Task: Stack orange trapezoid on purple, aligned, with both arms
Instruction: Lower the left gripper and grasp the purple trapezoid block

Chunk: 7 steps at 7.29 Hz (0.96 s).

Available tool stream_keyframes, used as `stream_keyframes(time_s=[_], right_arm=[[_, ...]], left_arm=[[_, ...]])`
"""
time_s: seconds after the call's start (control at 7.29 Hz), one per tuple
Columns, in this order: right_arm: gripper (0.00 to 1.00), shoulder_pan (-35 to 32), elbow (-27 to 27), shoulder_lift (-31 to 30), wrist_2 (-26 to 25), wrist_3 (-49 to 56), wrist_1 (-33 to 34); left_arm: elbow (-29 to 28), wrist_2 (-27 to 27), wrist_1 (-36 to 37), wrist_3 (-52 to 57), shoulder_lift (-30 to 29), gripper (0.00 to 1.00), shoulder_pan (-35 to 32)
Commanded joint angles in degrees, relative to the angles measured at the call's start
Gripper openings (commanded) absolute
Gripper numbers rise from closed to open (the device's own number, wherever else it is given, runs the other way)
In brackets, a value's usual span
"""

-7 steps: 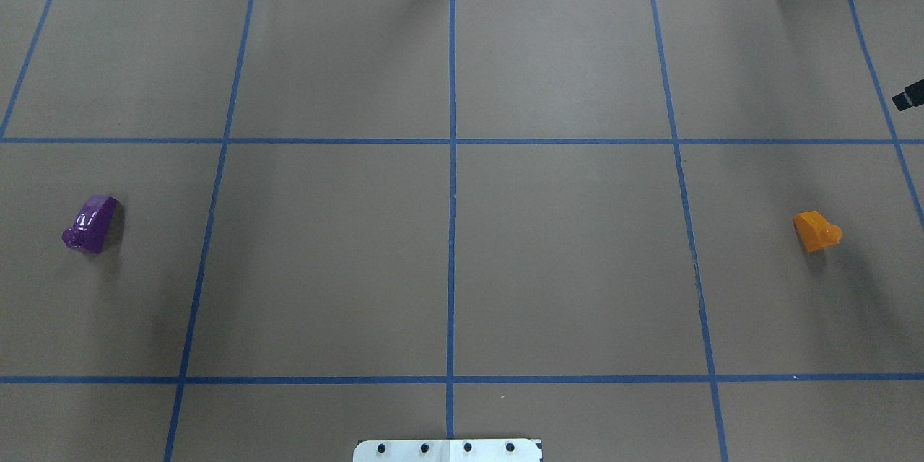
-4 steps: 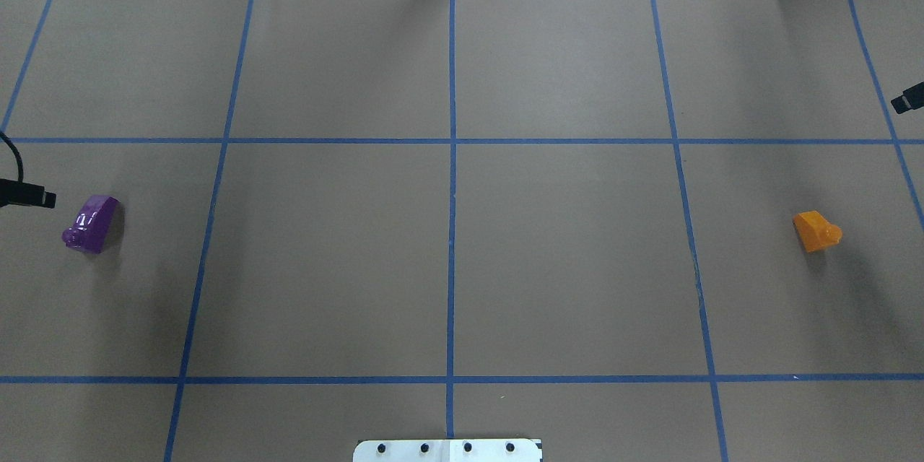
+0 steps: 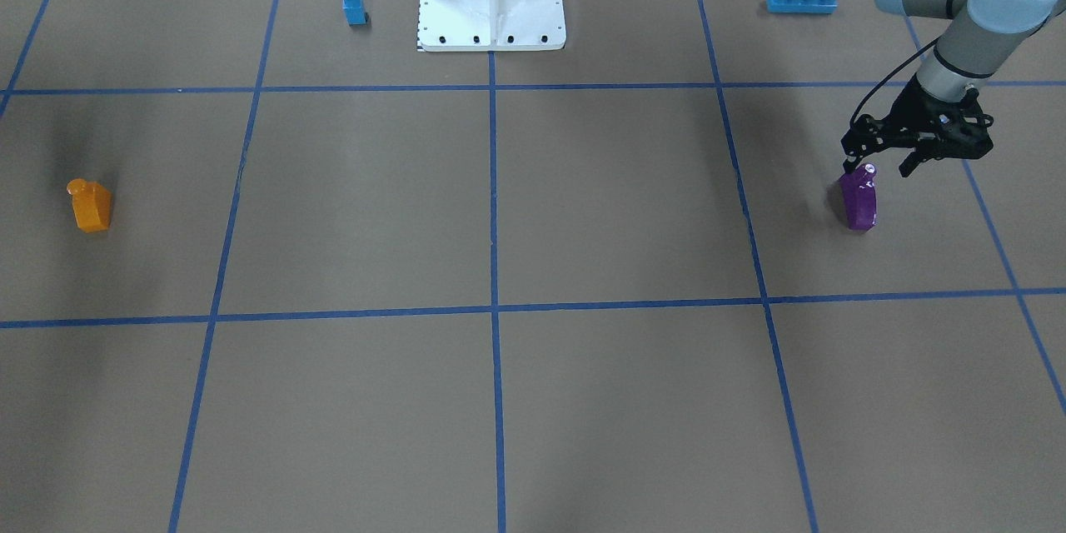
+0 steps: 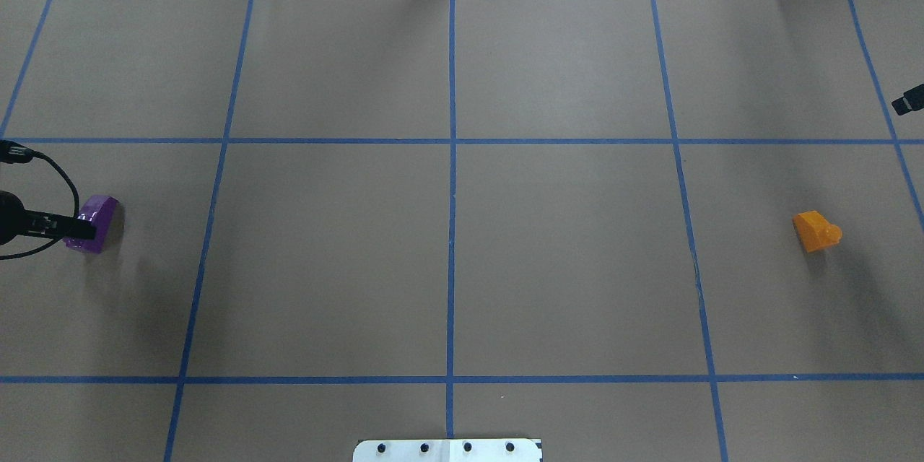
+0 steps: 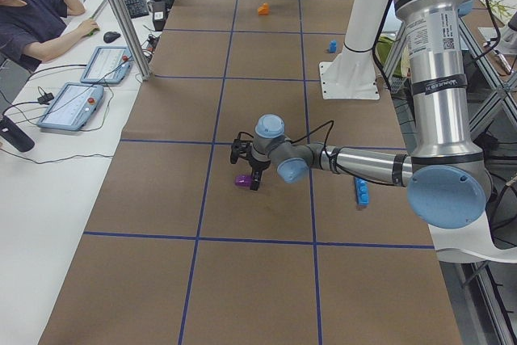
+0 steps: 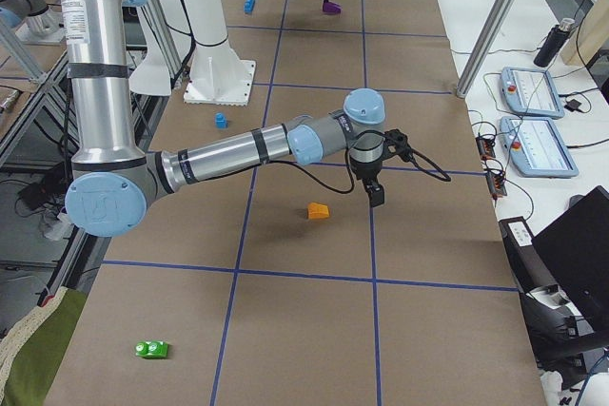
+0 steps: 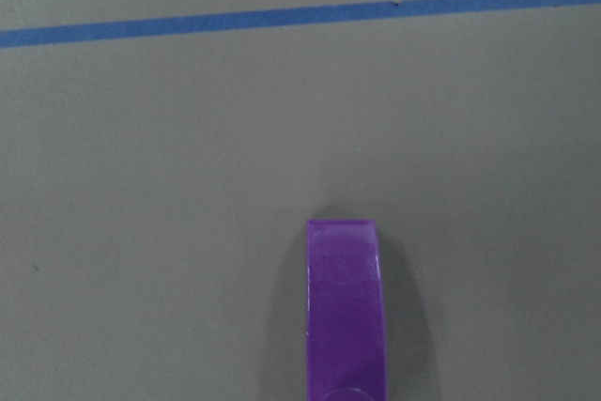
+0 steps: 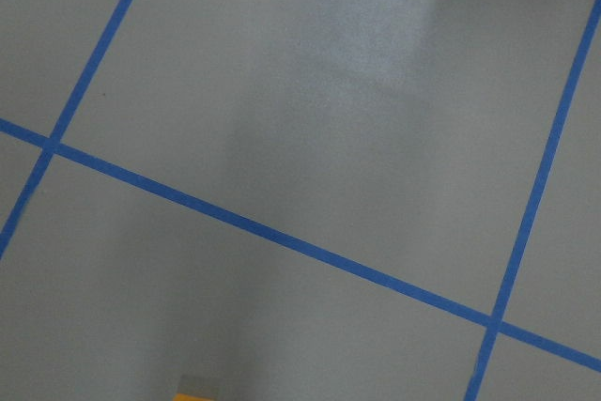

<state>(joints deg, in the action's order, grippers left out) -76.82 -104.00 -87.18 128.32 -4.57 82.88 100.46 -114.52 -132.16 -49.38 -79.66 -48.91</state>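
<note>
**Left pincer open above the glossy dark purple plastic block; glossy orange plastic trapezoid well apart**

Seen from the operators' side, the nearest squares of the brown paper-covered desk show only paper and blue tape lines.

The middle row carries both task pieces, one at each end. The purple block stands on the robot's left side with its single round stud up. The left pincer hangs right over it with its jaws spread. One fingertip is by the stud, but whether it touches cannot be told. In the left wrist view the block sits at the bottom edge, roughly centred.

At the other end, the orange trapezoid rests on the desk with its stud up, and nothing grips it. The right pincer hovers near it on the operators' side, clear of the block. Its jaws are apart. The right wrist view catches only a sliver of orange at its bottom edge.

Farthest back stands the robot's white base plate. A small blue single-stud block lies on one side of it and a long blue four-stud brick on the other.
</note>
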Motion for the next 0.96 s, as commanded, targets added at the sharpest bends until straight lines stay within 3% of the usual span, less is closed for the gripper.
stream_keyframes(time_s=[0.0,0.41,0.82], right_arm=[[1.0,0.0,0.0,0.1,0.0,0.0,0.0],[1.0,0.1,0.0,0.0,0.1,-0.1,0.0],[1.0,0.2,0.0,0.0,0.1,-0.1,0.0]], left_arm=[[-1.7,0.1,0.1,0.9,-1.9,0.43,0.8],[-2.9,0.1,0.1,4.0,-2.1,0.35,0.8],[-3.0,0.1,0.1,4.7,-1.9,0.35,0.9]])
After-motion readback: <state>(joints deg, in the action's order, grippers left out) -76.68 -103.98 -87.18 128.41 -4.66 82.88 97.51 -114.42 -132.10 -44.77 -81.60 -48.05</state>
